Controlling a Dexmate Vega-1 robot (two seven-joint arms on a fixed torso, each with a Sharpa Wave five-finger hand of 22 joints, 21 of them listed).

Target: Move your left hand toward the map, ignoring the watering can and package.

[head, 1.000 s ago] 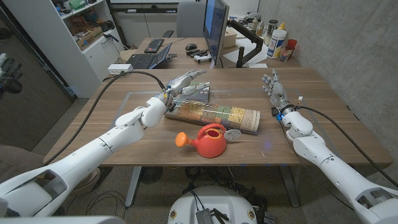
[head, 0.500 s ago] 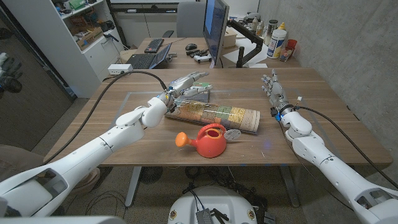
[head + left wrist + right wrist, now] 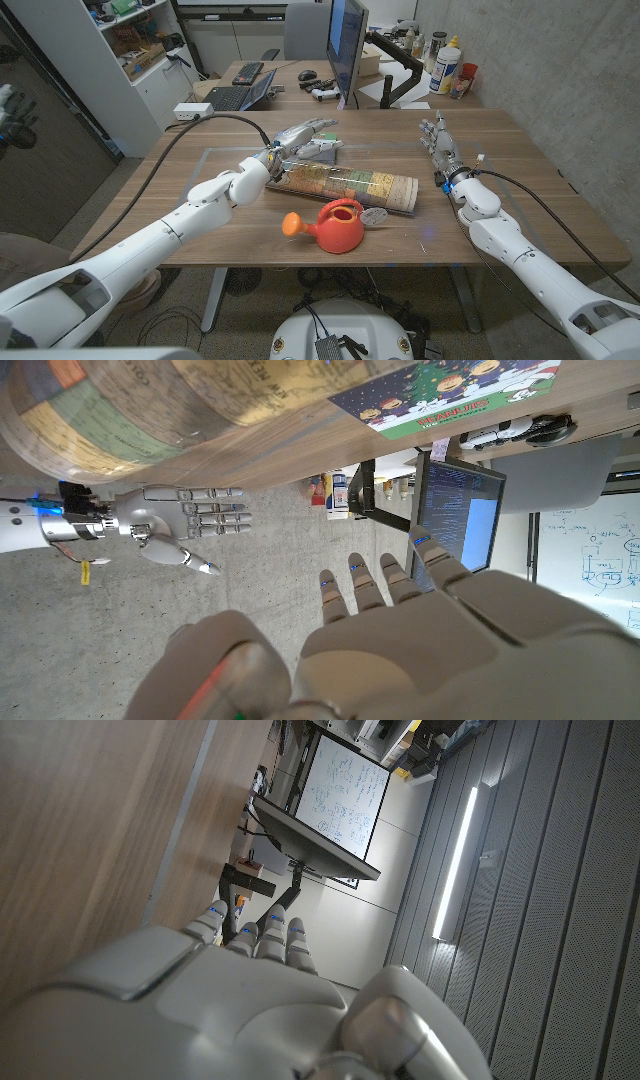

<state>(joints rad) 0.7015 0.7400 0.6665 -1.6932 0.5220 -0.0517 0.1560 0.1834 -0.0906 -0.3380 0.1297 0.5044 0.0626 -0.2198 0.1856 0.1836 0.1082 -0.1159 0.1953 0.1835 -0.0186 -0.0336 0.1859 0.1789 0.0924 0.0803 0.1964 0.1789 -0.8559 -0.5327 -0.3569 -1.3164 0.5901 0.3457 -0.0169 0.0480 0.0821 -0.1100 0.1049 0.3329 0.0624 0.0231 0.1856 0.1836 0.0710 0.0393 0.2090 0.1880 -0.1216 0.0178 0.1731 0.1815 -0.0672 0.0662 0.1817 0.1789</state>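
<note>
Hiding package [image 3: 322, 150] partly, left hand [image 3: 300, 134], map [image 3: 350, 186] beside

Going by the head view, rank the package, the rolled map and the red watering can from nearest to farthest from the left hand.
1. Package: directly beside the left hand, at its fingertips.
2. Rolled map: just in front of the hand, toward the robot.
3. Red watering can: beyond the map, nearest the table's front edge.

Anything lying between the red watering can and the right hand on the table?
In the head view, only the rolled map's end and a small clear disc beside the watering can; then bare wood up to the right hand.
</note>
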